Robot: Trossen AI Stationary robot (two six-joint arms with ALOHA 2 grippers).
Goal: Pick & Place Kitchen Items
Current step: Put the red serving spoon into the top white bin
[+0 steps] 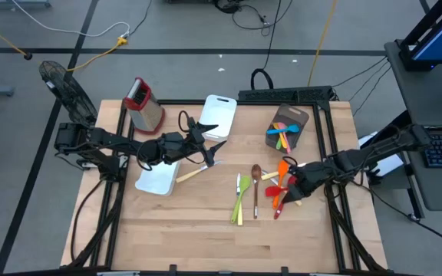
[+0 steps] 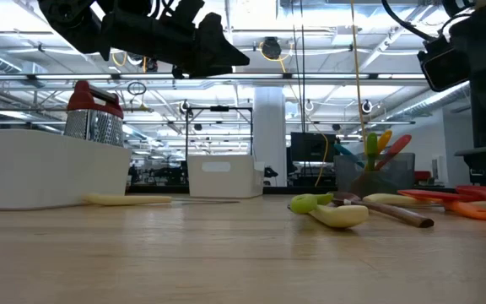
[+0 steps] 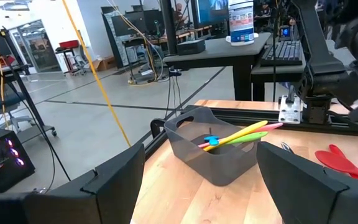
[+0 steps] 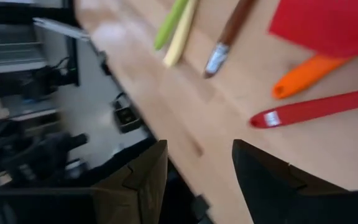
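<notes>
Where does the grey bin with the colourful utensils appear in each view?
High view: grey bin, upper right part of the table, near the black frame.
Low view: right of centre, far across the table, utensils sticking up.
Left wrist view: centre, beyond the left tool.
Right wrist view: not in it.
Shared landmark: the yellow utensil inside the bin.

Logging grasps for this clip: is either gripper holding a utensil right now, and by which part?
Nothing is held. The left gripper and the right gripper both stand open with an empty gap.
</notes>
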